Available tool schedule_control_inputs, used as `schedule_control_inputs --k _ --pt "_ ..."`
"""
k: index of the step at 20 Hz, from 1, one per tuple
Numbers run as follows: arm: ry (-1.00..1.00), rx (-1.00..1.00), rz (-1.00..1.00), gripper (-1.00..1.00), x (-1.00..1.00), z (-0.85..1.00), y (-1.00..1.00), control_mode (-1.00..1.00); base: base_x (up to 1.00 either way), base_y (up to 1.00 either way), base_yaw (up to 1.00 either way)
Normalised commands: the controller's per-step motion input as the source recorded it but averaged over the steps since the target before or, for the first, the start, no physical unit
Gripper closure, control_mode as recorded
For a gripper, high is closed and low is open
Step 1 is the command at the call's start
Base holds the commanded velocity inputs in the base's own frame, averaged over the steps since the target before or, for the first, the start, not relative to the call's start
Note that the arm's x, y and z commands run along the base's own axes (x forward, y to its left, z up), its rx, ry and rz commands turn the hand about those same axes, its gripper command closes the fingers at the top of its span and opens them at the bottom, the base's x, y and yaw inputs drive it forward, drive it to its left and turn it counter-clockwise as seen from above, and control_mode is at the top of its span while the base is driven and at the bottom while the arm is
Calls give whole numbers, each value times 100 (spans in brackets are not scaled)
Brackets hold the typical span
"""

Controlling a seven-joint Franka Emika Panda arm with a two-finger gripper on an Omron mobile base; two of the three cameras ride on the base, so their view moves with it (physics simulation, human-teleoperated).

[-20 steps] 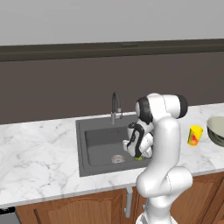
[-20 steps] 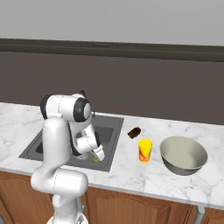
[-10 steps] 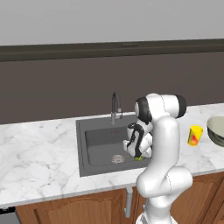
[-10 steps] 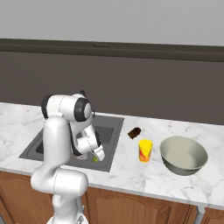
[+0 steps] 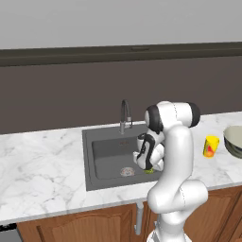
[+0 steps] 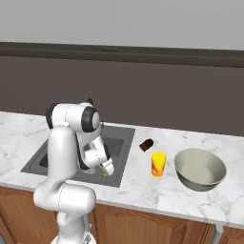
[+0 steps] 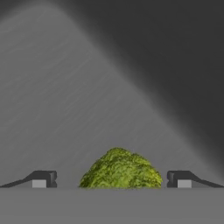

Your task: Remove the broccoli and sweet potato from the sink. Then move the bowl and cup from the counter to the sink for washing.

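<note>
fingers: spread wide | broccoli: between them, untouched | sink

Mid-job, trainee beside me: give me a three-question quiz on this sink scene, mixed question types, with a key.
1. True or false: the fingers have closed on the broccoli.
2. Where does the sweet potato lie? A) in the sink B) on the counter C) in the bowl
3. What stands between the sweet potato and the bowl in the right base view?

Key: 1 false, they stand open on either side of it. 2 B. 3 the cup.
</note>
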Motion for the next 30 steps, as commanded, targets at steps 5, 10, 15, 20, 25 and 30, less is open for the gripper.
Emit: schedule_control_inputs --k 5,10,15,20,25,30 --pt "8 0 0 100 0 -12 -5 -100 0 0 0" --pt "10 1 0 100 0 -12 -10 -100 0 0 0" --pt "5 4 0 100 0 -6 -14 -100 0 0 0" --pt "1 6 0 100 0 0 -10 -100 0 0 0" --pt "0 5 0 100 -2 4 -12 -100 0 0 0" --pt "0 6 0 100 -4 14 -14 -100 0 0 0"
